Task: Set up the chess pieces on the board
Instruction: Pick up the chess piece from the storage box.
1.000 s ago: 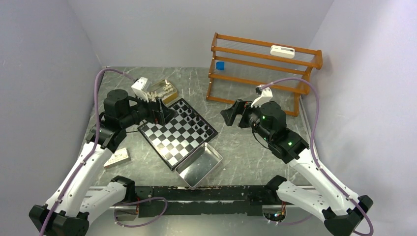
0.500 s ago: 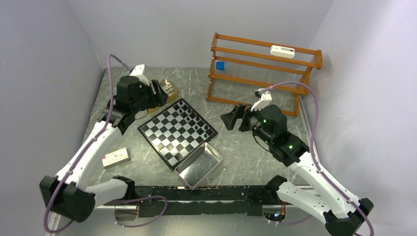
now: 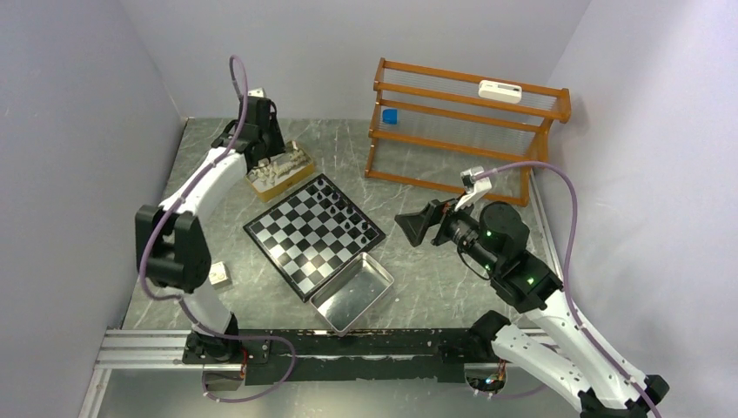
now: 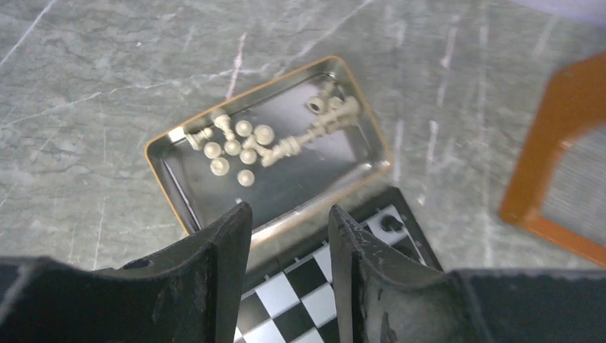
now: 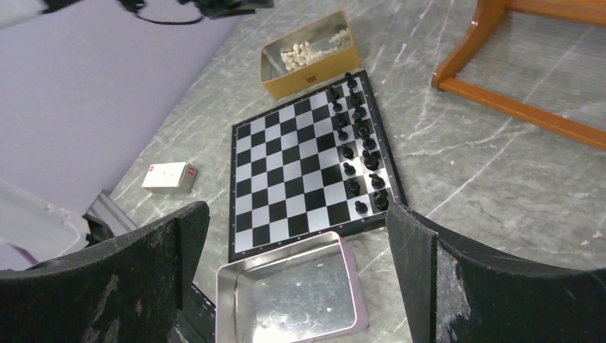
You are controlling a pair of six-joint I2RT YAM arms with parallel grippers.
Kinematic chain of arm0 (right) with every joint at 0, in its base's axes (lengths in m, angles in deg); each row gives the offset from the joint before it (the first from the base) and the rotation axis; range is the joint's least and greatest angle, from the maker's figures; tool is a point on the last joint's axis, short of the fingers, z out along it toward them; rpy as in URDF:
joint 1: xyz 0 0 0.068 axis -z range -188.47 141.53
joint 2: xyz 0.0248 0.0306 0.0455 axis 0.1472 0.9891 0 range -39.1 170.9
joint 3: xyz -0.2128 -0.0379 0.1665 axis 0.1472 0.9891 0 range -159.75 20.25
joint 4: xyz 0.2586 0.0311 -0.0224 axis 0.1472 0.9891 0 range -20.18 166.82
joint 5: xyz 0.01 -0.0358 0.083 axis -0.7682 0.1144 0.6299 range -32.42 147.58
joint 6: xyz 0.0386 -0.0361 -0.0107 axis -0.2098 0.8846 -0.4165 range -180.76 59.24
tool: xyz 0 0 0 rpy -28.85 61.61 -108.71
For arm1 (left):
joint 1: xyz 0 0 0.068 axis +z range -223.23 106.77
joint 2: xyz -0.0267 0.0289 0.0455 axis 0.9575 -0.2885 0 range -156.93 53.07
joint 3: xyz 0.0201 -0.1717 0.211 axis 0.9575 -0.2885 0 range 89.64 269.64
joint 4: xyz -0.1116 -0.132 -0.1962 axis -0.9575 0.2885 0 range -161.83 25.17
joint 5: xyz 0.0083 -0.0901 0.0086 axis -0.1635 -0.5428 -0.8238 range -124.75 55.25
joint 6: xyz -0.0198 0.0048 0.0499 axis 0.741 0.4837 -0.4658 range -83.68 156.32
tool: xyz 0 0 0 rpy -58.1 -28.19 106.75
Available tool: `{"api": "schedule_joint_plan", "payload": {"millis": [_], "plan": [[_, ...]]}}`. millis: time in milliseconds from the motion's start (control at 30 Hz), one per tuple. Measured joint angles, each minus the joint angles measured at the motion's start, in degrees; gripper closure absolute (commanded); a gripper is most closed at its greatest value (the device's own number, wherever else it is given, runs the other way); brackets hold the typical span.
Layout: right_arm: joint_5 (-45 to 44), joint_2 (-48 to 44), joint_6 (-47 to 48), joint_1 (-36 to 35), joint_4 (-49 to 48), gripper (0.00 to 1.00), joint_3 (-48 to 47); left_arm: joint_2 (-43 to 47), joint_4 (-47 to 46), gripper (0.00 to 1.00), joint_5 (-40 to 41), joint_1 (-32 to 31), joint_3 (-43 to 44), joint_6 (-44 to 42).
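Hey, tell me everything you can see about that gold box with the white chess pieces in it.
The gold box is a small rectangular tin with rounded corners, gold-orange outside, shiny bare metal inside, with no lid on. It sits flat on the grey marbled table, close against the board's far-left edge; whether they touch is unclear. Loose pale cream chess pieces lie clustered inside. The left gripper hovers above it, jaws apart, touching nothing.

One chessboard (image 3: 300, 239); about sixteen black pieces (image 5: 349, 169); one gold box (image 5: 314, 71) of heaped, uncountable cream pieces (image 4: 248, 155); one metal tray (image 3: 352, 296); one wooden rack (image 3: 564, 106).
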Motion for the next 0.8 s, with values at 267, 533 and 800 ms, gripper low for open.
{"api": "schedule_joint_plan", "payload": {"millis": [267,533,800], "plan": [[1.2,-1.4,0.7,0.0,-0.8,0.01,0.6,-14.3,0.1,0.64,-1.1,4.3,7.3,-1.3],[1.3,0.9,0.6,0.0,-1.0,0.02,0.6,-22.0,0.0,0.64,-1.7,4.3,11.7,-4.3],[1.3,1.6,0.6,0.0,-1.4,0.03,0.6,-24.9,-0.2,0.64,-2.2,4.9,12.9,-5.5]]}}
